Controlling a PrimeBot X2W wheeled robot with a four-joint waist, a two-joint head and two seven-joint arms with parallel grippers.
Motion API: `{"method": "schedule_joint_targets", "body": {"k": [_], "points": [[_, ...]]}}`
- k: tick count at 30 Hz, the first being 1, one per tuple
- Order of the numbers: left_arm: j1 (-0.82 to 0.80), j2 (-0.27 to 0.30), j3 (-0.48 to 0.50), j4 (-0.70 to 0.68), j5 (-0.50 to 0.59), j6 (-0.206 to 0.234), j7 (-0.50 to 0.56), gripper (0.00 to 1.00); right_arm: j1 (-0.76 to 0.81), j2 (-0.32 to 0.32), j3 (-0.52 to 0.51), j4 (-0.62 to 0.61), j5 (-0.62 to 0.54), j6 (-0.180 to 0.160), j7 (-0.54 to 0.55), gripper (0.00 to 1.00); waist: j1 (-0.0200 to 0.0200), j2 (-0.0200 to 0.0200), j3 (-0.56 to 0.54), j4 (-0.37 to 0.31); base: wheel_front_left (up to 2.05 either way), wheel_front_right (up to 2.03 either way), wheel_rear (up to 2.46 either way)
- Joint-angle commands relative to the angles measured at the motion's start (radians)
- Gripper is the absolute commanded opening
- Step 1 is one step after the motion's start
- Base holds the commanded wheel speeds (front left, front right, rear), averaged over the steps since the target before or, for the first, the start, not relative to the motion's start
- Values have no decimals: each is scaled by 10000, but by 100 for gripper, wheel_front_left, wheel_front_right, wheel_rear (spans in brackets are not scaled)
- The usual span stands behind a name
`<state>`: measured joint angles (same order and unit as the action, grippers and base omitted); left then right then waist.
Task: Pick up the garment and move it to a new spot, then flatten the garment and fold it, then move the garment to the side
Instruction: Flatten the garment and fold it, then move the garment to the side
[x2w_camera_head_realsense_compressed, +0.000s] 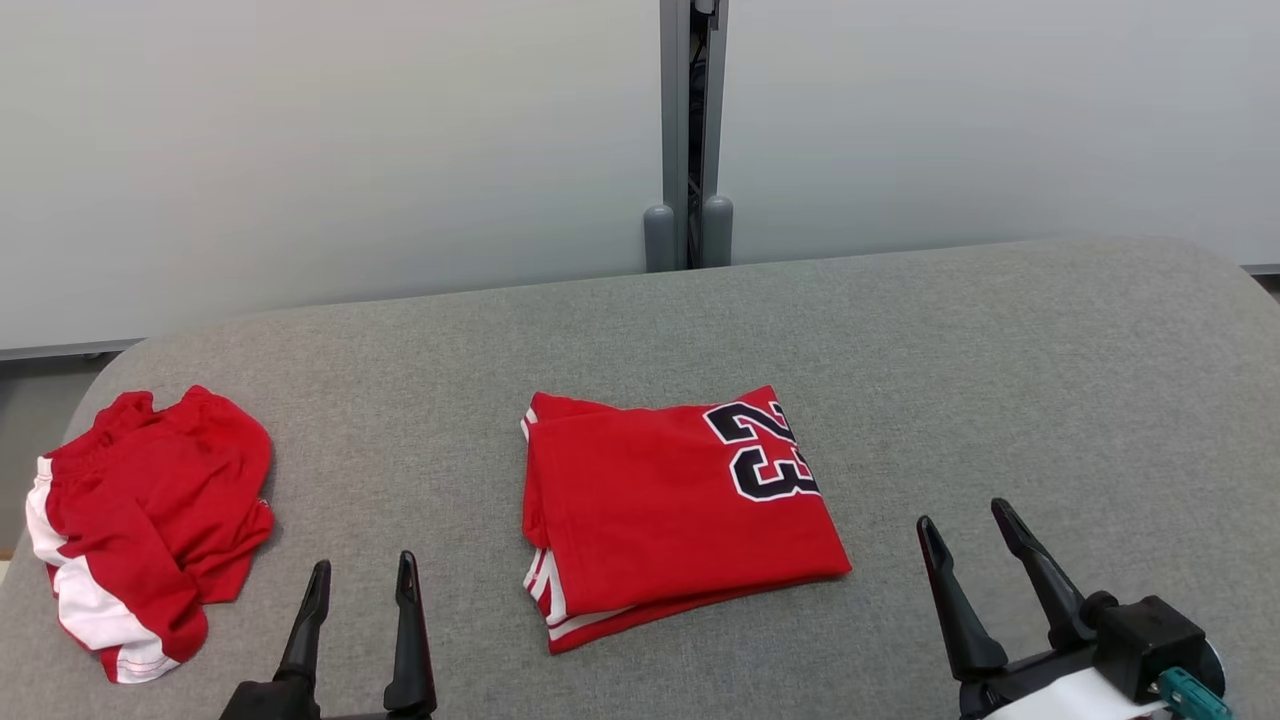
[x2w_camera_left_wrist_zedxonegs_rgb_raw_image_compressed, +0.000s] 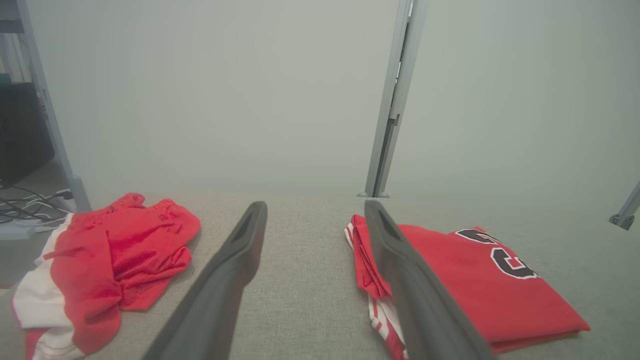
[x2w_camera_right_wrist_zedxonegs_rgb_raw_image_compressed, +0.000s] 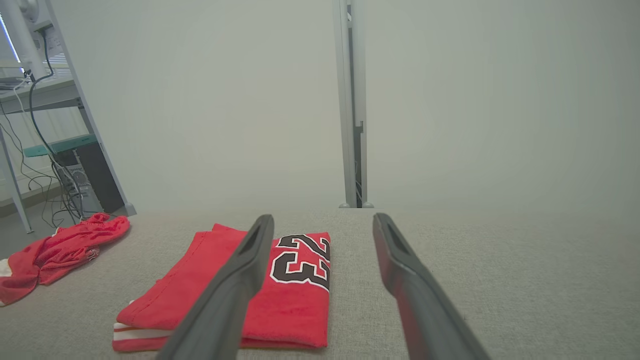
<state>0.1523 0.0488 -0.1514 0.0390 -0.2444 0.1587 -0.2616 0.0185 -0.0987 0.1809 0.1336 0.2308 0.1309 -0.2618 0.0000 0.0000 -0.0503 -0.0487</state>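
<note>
jersey (x2w_camera_head_realsense_compressed: 670, 520) folded | print: 23 (x2w_camera_head_realsense_compressed: 762, 452) | brand: none legible

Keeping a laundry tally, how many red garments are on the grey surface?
2: a folded jersey numbered 23 at the centre, and crumpled shorts near the left edge. Nothing seems hidden.

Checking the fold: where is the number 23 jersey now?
In the head view the folded jersey lies centre-frame, right of the crumpled red shorts, between the left gripper and right gripper.
</note>
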Motion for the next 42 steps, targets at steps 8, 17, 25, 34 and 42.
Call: {"method": "schedule_joint_targets", "body": {"k": [8,17,25,34,42], "points": [[198,36,-29,159,490,-103,-39,100,215,51,42,-83,-170,-1,-52,100,0,0,-46,92,0,0,0],[207,36,-58,215,701,-97,-39,100,185,144,-111,-24,-72,-3,-52,100,0,0,-33,157,0,0,0],[89,36,-173,269,781,-135,-39,100,-262,175,-4,615,236,-1,-53,100,0,0,132,263,0,0,0],[-132,36,-516,412,890,-232,-39,100,-1837,-97,1138,3223,2969,-1,-32,100,0,0,412,633,0,0,0],[-299,38,-810,421,1019,-289,-39,100,-3223,-609,1911,4822,5352,-1,68,100,0,0,777,1095,0,0,0]]}}
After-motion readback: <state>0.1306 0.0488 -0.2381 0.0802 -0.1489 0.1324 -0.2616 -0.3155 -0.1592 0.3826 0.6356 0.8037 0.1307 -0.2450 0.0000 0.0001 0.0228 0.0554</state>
